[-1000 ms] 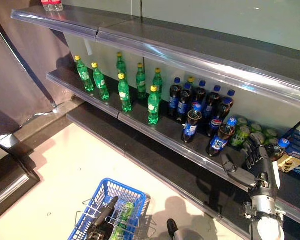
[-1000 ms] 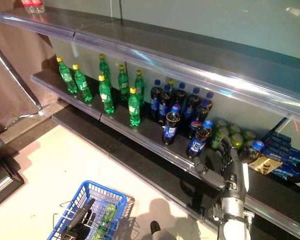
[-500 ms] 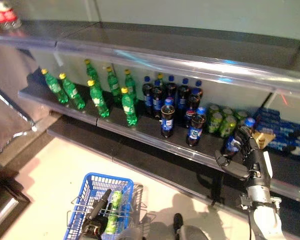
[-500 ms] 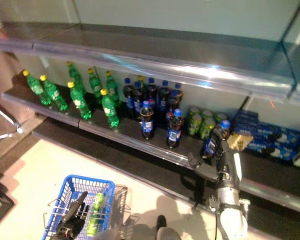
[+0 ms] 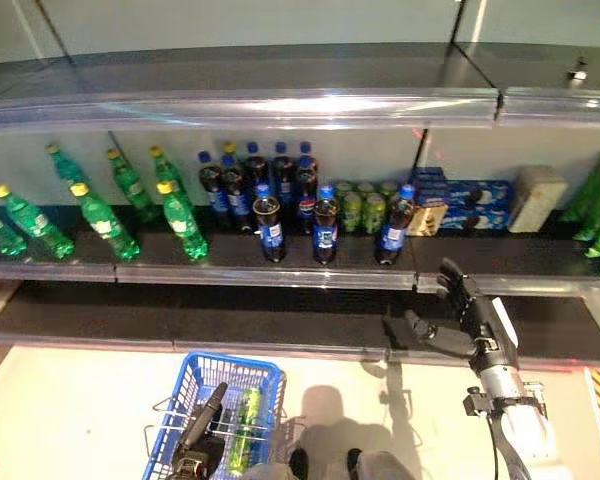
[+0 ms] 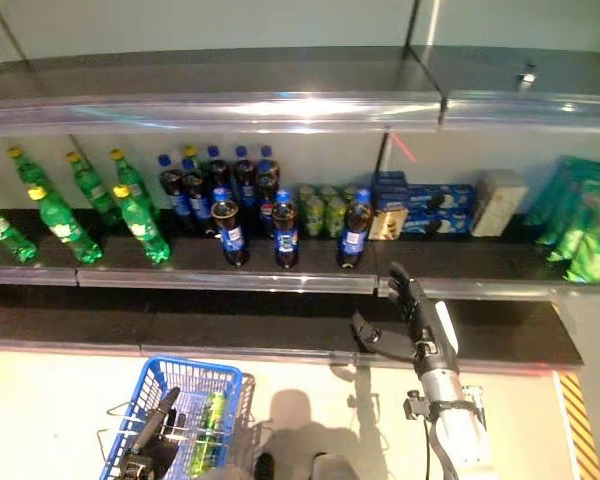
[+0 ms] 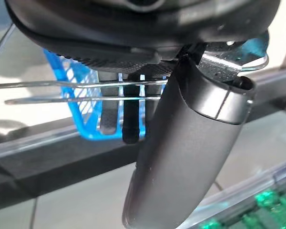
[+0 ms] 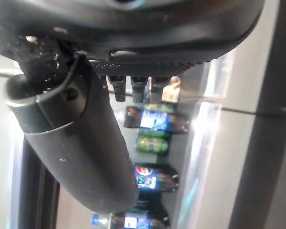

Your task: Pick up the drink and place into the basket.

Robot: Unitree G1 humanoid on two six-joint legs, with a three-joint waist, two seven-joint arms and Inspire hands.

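The right hand (image 5: 472,318) is held open below the dark blue-capped cola bottle (image 5: 394,224), while the left hand (image 5: 202,428) apparently grips the blue wire basket (image 5: 205,371).

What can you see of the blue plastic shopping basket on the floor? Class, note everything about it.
The blue plastic shopping basket has lattice walls and thin metal wire handles. It sits low before the shelves, over the pale floor, open side up. A green bottle lies inside it. The robot's left hand reaches across its rim by the handles; the left wrist view shows the wires past the hand, but whether it grips them is unclear.
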